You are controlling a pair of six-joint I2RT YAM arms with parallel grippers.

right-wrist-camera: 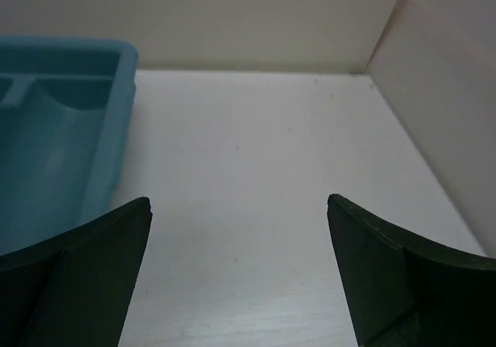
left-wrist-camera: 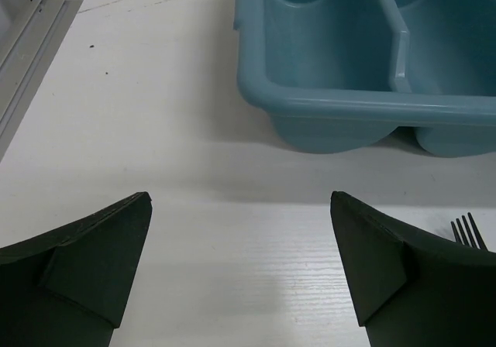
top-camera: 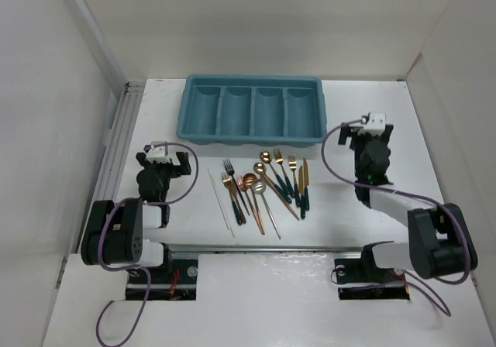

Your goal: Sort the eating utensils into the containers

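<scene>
The white table (top-camera: 442,130) carries the teal tray (top-camera: 188,113) at upper centre. The utensils (top-camera: 267,184) lie fanned mid-frame just below it, outside every compartment. The left gripper (left-wrist-camera: 240,200) and right gripper (right-wrist-camera: 239,201) hang spread apart, holding nothing. Only the left wrist view catches the fork tines (left-wrist-camera: 467,229), at lower right.

Black arms (top-camera: 116,235), purple cables (top-camera: 325,155), white wrist blocks (top-camera: 377,120), dark wedge fingers (left-wrist-camera: 85,262)
</scene>
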